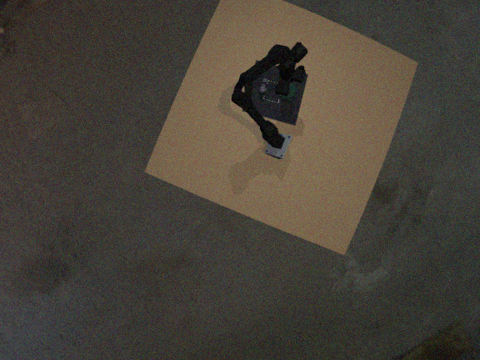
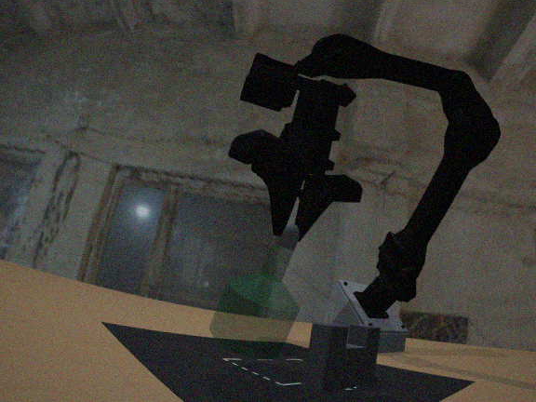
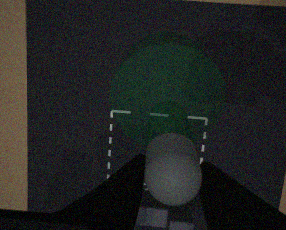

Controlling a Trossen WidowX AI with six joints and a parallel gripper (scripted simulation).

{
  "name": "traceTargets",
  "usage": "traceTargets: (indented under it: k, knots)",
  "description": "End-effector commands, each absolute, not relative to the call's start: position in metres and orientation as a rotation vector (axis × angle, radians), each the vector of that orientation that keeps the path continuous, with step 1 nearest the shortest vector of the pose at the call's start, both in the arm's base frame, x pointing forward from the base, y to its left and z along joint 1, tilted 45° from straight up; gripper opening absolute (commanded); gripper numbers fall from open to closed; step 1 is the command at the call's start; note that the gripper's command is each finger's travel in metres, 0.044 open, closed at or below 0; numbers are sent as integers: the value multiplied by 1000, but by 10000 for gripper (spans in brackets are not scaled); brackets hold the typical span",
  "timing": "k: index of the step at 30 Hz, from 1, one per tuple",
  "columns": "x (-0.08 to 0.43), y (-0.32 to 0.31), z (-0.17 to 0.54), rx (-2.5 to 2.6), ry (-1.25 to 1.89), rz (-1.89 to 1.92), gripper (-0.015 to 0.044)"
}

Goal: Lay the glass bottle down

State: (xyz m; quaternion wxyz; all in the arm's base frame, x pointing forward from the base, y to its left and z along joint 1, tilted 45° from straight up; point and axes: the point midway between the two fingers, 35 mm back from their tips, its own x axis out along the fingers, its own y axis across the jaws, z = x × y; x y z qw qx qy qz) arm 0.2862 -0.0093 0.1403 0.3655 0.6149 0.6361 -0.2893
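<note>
The green glass bottle [image 1: 293,90] [image 2: 256,304] [image 3: 167,75] is tilted, its grey-topped neck leaning toward the grey U-shaped rest [image 1: 263,87] [image 2: 321,358] [image 3: 152,217] in the exterior view. My gripper [image 2: 288,234] [image 3: 172,166] points down and is shut on the top of the neck, a finger on each side. The bottle's base is low over the dark mat; I cannot tell whether its edge touches. The dashed outline [image 1: 272,100] [image 2: 290,383] [image 3: 159,115] lies between bottle and rest, partly hidden by the rest in the exterior view and by the fingers in the wrist view.
The dark mat [image 1: 285,117] [image 2: 154,358] [image 3: 65,100] bears the rest and the outline, on a tan table top [image 1: 342,100] [image 2: 70,316]. The arm's pale base plate [image 1: 272,152] [image 2: 346,293] stands beyond the rest in the exterior view. The arm arches above the mat.
</note>
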Motion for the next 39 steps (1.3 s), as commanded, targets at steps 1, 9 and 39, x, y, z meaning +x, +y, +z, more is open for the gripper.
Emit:
traceTargets:
  k: [1,9,39]
  knots:
    - [285,-2,146,1585,1640,-736,108]
    - [284,2,150,1578,1631,-751,108]
    - [282,19,161,1554,1589,-810,108]
